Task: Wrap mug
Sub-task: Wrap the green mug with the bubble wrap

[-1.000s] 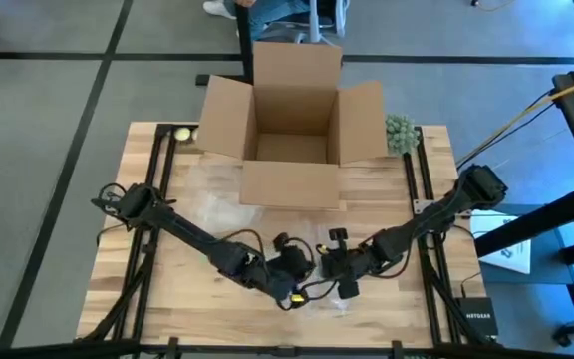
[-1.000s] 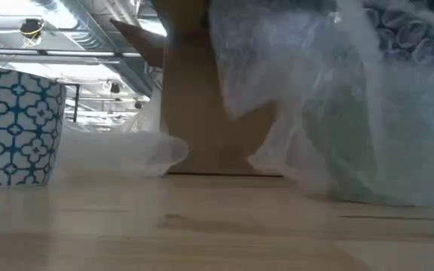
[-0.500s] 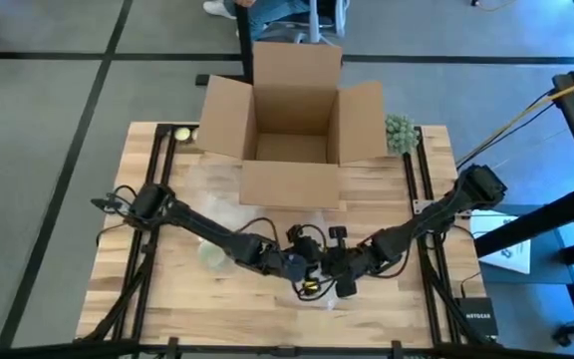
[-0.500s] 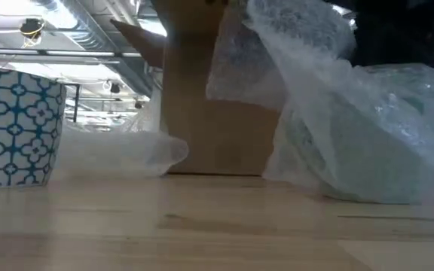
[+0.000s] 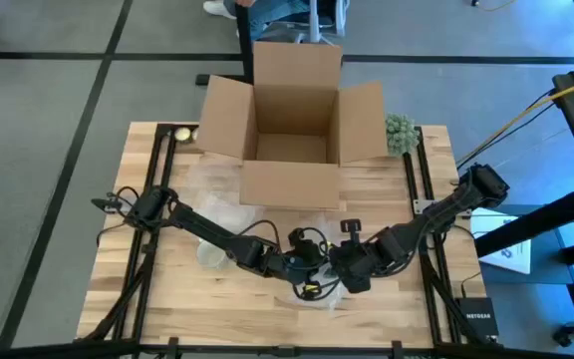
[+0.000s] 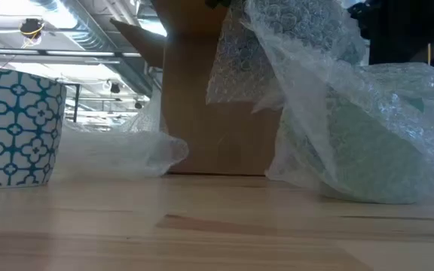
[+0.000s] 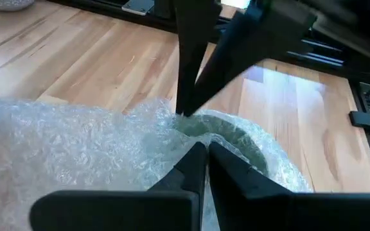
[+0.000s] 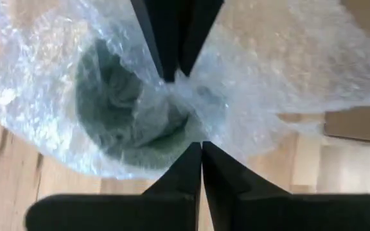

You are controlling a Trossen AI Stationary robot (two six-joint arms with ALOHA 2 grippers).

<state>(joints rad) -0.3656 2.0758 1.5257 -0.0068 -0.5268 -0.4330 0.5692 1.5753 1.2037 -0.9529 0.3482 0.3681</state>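
**Both grippers pinch the wrap at the mug's mouth**

The left gripper (image 7: 202, 149) has its fingers pressed together on the bubble wrap (image 7: 76, 144) at the rim of the green mug (image 7: 233, 138). The right gripper (image 8: 201, 146) meets it from the opposite side, fingers likewise clamped on the wrap. The mug lies swaddled near the front middle of the table (image 5: 167, 299), in front of the open cardboard box (image 5: 289, 130). A blue-patterned cup (image 6: 13, 124) stands well apart.
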